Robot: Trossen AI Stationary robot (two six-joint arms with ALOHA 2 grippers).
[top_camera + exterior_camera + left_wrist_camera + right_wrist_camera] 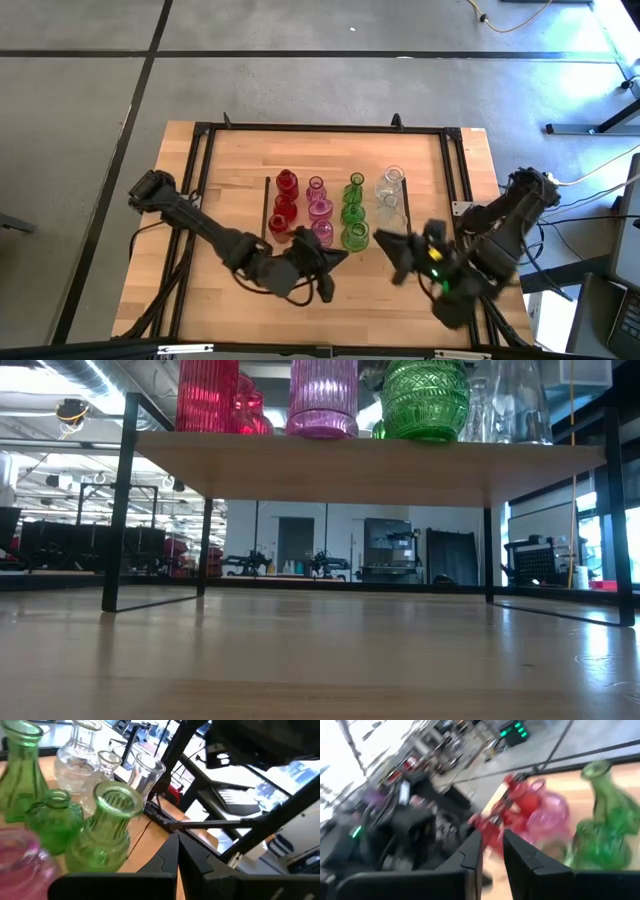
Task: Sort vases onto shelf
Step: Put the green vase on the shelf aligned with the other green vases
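Red [285,205], pink [319,210], green [354,212] and clear [390,188] glass vases stand in rows by colour on the small light-wood shelf [335,185]. In the low view their bases rest on the shelf's top board [360,465]. My left gripper [338,258] hovers shut and empty just near of the pink and green rows; its wrist view shows the shut fingers [177,851] before a ribbed green vase [107,832]. My right gripper [382,240] hovers near the shelf's near right corner, its fingers [492,845] a narrow gap apart with nothing between them.
The shelf stands on thin black legs [118,510] on the larger wooden table [230,300], inside a black frame [200,150]. Bare tabletop lies left and near of the shelf. Both arms' dark links [200,222] stretch over the table's near half.
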